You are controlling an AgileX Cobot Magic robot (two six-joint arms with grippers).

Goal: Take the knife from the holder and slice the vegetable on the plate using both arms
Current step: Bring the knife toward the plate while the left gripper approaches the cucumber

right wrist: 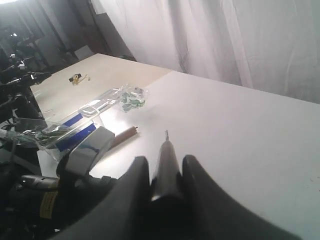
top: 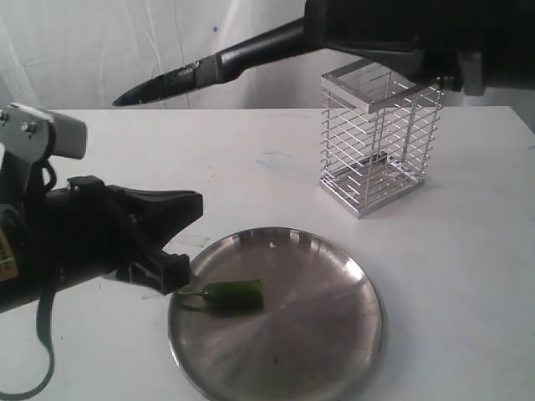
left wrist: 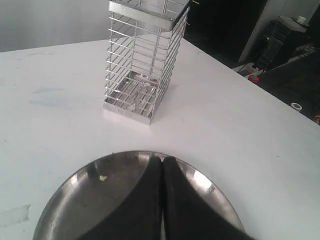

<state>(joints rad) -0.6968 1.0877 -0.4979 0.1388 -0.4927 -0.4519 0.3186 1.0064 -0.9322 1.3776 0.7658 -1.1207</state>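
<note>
My right gripper (top: 313,33) is shut on the black handle of the knife (top: 180,77), held high above the table with the blade pointing left. In the right wrist view the knife (right wrist: 165,155) sticks out between the two fingers of my right gripper (right wrist: 165,162). The wire holder (top: 380,138) stands upright behind the plate (top: 334,334). The green chilli pepper (top: 234,295) lies on the plate's left part. My left gripper (top: 194,205) hovers just left of it, with its underside near the stem. My left gripper (left wrist: 162,160) is shut with nothing seen between its fingers.
A small pale scrap (top: 272,245) lies near the plate's far rim. The left arm's silver bracket (top: 50,129) stands at the left edge. The far end of the white table (right wrist: 240,130) carries clear plastic boxes (right wrist: 75,125) and a bag (right wrist: 131,97).
</note>
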